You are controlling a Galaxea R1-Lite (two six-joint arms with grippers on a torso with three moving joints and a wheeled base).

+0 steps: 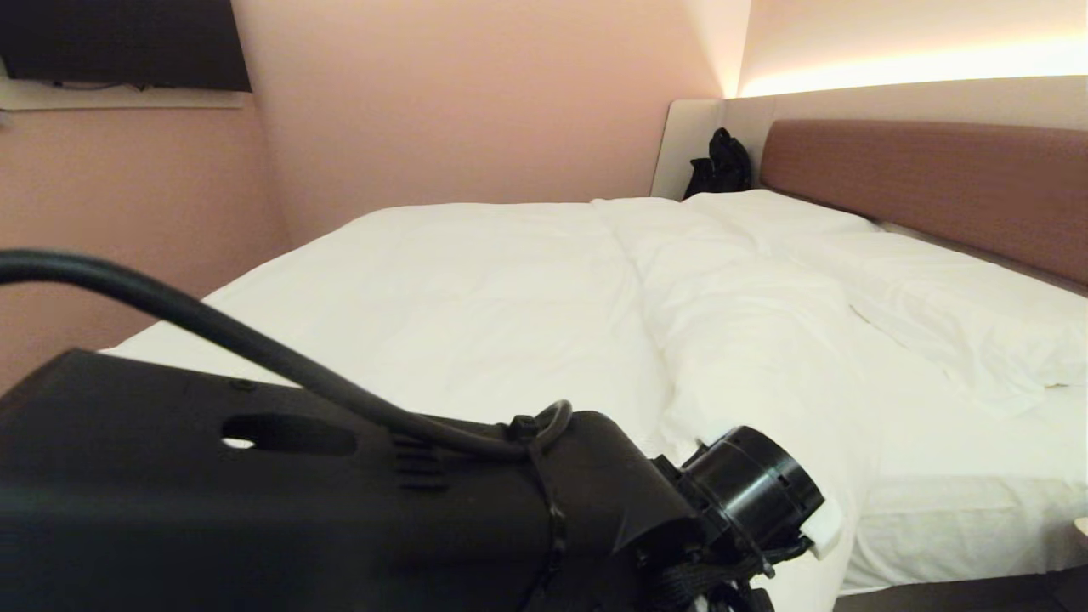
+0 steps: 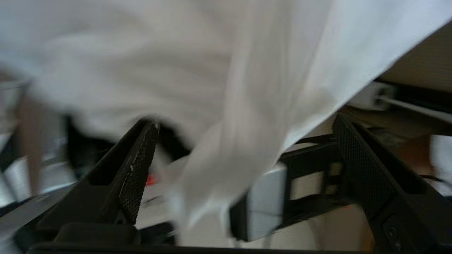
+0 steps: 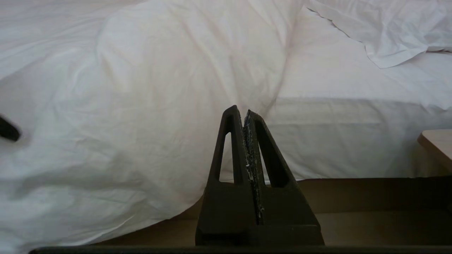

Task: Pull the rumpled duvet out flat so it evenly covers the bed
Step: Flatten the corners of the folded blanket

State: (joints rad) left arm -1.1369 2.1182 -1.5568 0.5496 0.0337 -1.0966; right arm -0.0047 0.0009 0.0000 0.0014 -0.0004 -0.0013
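Note:
The white duvet [image 1: 476, 289] lies over the bed [image 1: 960, 518], flat on the left half, with a thick rumpled ridge [image 1: 748, 340] running from the headboard side to the near edge. My left arm [image 1: 340, 493] fills the foreground low at that near edge. In the left wrist view my left gripper [image 2: 246, 121] is open wide, and a hanging fold of the duvet [image 2: 226, 106] drops between its fingers [image 2: 137, 169] without being pinched. My right gripper [image 3: 244, 112] is shut on nothing, facing the side of the bed where the duvet [image 3: 141, 106] spills over.
Two flat white pillows [image 1: 960, 306] lie against the reddish-brown headboard [image 1: 926, 183]. A black bag [image 1: 721, 166] sits in the far corner. A dark screen [image 1: 119, 42] hangs on the pink wall at left. A pale table corner [image 3: 438, 141] stands right of the bed.

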